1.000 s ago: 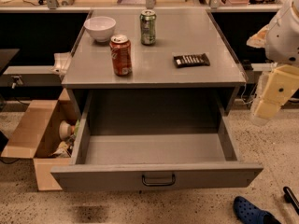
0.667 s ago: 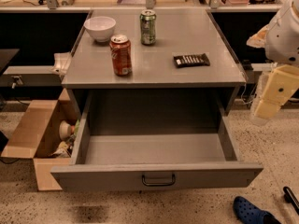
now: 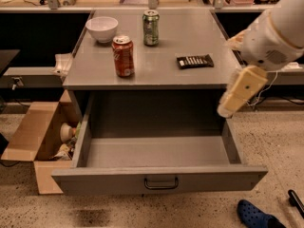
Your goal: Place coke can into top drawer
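The coke can (image 3: 123,56) is red with a silver top and stands upright on the grey cabinet top (image 3: 190,77), left of centre. The top drawer (image 3: 109,180) is pulled fully open below it, and its dark handle (image 3: 161,183) sits at the centre of the front panel. The drawer's bare grey floor shows. My gripper (image 3: 229,106) is cream-coloured and hangs from the white arm (image 3: 268,42) at the right, high above the cabinet top's right edge. It is well to the right of the can and holds nothing that I can see.
A green-and-silver can (image 3: 151,28), a white bowl (image 3: 102,29) and a dark snack bar (image 3: 194,61) also sit on the cabinet top. An open cardboard box (image 3: 33,139) stands on the floor at the left. A blue shoe (image 3: 254,216) lies at the lower right.
The arm and gripper have moved left from beside the cabinet to above the cabinet top's right edge. The can and the drawer have not moved.
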